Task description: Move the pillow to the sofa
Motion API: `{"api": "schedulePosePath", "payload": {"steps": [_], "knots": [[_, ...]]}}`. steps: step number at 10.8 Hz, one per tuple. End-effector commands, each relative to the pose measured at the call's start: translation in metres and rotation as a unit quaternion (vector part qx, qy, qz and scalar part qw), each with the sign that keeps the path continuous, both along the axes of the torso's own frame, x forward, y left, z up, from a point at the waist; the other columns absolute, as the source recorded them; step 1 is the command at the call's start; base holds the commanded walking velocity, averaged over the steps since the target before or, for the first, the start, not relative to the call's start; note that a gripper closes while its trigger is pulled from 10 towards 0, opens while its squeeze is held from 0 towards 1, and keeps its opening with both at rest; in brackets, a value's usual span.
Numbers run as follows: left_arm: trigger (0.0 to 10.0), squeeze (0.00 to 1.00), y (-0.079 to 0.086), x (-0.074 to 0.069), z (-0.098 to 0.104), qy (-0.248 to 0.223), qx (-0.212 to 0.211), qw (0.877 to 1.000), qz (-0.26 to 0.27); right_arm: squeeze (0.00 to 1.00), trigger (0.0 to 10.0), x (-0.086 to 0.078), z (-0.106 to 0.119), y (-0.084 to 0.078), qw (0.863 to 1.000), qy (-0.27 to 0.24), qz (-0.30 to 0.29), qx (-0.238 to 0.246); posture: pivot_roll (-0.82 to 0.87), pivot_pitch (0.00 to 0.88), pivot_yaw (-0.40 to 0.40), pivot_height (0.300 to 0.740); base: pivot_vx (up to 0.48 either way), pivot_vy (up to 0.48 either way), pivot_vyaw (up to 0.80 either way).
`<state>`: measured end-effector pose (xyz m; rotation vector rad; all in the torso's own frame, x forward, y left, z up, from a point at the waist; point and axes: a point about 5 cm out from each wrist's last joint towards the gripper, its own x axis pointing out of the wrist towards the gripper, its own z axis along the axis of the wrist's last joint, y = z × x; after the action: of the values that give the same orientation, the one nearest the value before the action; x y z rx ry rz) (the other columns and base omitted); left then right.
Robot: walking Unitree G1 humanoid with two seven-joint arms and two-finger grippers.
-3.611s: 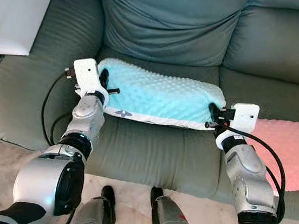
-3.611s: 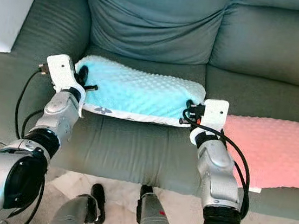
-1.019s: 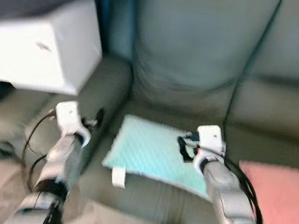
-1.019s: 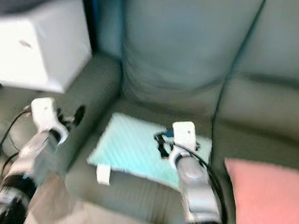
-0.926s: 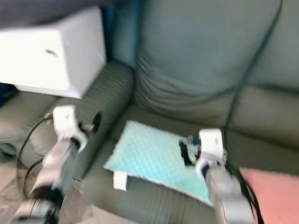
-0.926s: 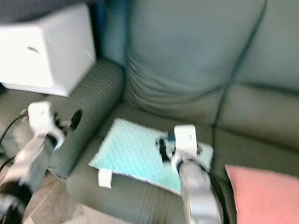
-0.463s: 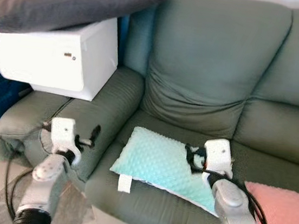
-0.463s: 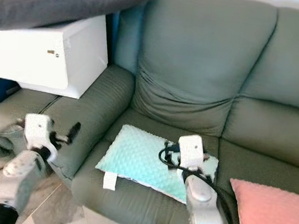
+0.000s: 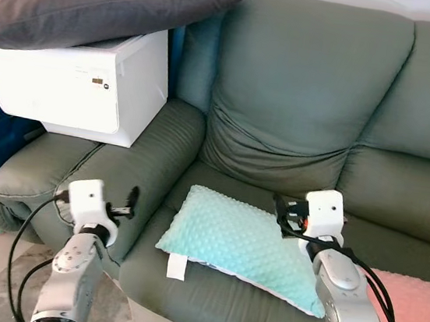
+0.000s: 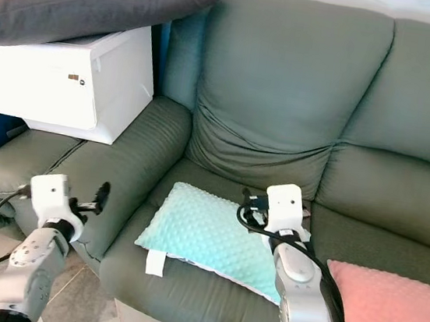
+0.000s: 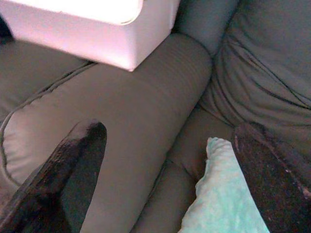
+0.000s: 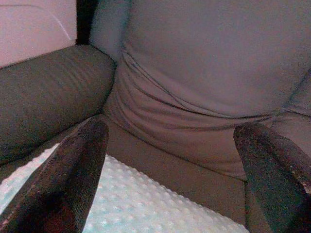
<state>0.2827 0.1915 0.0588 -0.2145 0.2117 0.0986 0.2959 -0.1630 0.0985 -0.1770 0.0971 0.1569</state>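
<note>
While the mint pillow [image 9: 240, 245] is lying on the sofa [image 9: 307, 109] seat at lower centre, both grippers, left gripper [image 11: 165, 160] and right gripper [image 12: 170, 160], are hanging spread and empty; placement is judged complete, calling only for withdrawal.

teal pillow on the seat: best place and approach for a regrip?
Probably the two short ends of the teal pillow, one claw per end, coming in from each side. It lies flat and long across the seat cushion, too wide and soft for one claw.

We see both head views sharp under soft, even daylight with faint shadows; wrist views run dimmer and grainy, their near black fingers [image 11: 73, 179] out of focus.
</note>
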Motion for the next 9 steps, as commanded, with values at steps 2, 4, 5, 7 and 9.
{"api": "schedulePosePath", "payload": {"steps": [2,4,5,7,9], "knots": [[10.0,0.0,-0.002,0.007,0.009,-0.004,-0.01,1.0,0.0,0.0,10.0,0.004,0.003,0.001,1.0,-0.001,0.002,0.008,-0.16,0.0,0.016,0.74,0.0,0.0,-0.33],[10.0,0.0,-0.002,0.006,0.009,0.009,-0.016,1.0,0.011,0.0,10.0,0.004,0.003,0.0,1.0,-0.002,-0.002,0.015,-0.16,0.0,0.016,0.74,0.0,0.0,-0.67],[10.0,0.0,-0.003,0.006,0.009,0.011,-0.014,1.0,0.012,0.0,10.0,0.004,0.004,0.0,1.0,-0.005,0.0,0.021,-0.16,0.0,0.017,0.74,0.0,0.0,0.0],[10.0,0.0,-0.007,0.004,0.011,0.011,-0.014,1.0,-0.001,0.0,10.0,0.004,0.003,0.002,1.0,-0.004,0.004,0.024,-0.16,0.0,0.016,0.74,0.0,0.0,0.0],[10.0,0.0,-0.01,0.004,0.015,0.01,-0.039,0.999,-0.007,0.0,10.0,0.005,0.002,0.002,1.0,-0.001,0.006,0.03,-0.15,0.0,0.015,0.74,0.0,0.0,0.0]]}}
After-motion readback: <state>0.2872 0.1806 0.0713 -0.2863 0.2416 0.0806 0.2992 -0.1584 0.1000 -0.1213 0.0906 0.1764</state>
